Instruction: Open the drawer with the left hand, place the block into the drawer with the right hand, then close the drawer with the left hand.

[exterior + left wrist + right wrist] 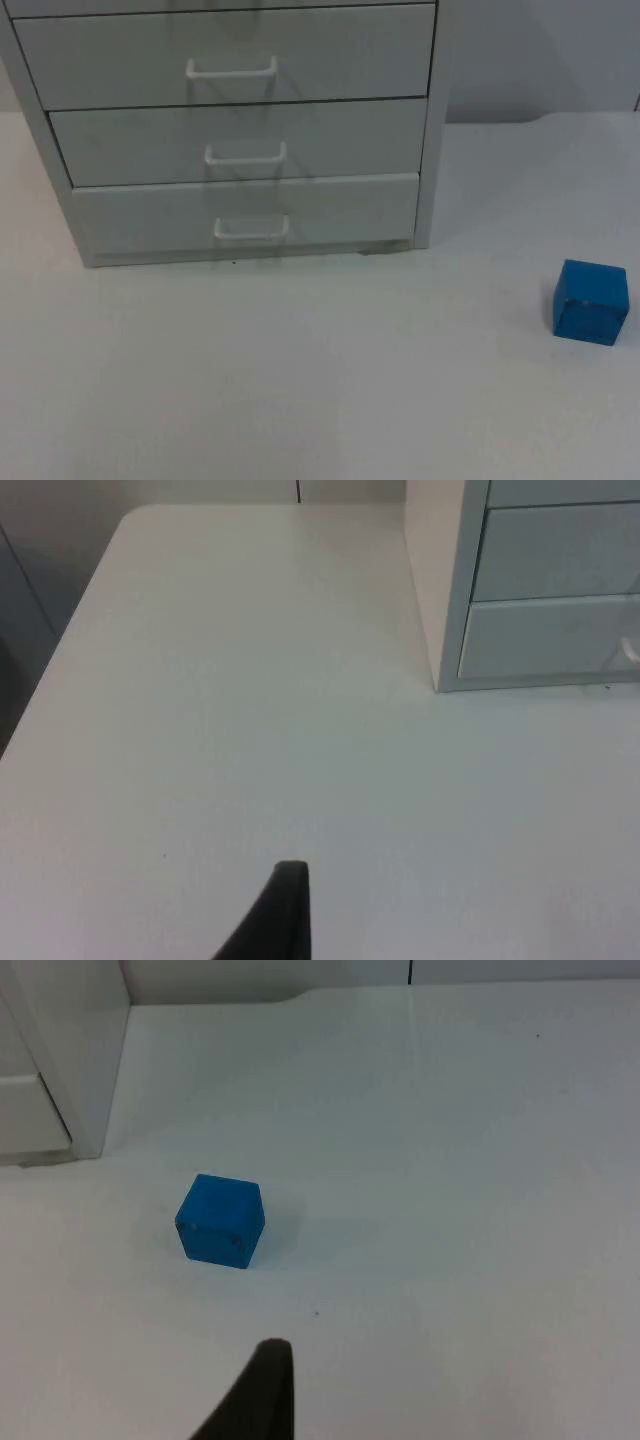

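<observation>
A white cabinet [436, 150] with at least four drawers stands at the back left of the table. Each drawer has a white bar handle. The fronts look shut, though the bottom one seems to stand out a touch. A blue block [591, 301] rests on the table to the right, clear of the cabinet. My right gripper [262, 1395] hovers a short way from the block [221, 1221], apart from it. My left gripper [283, 912] hangs over bare table to the left of the cabinet [440, 590], well short of it.
The white table top [300, 380] stretches open in front of the cabinet. The table's left edge [60, 660] runs beside a grey wall. The cabinet's corner [80, 1050] stands beyond the block.
</observation>
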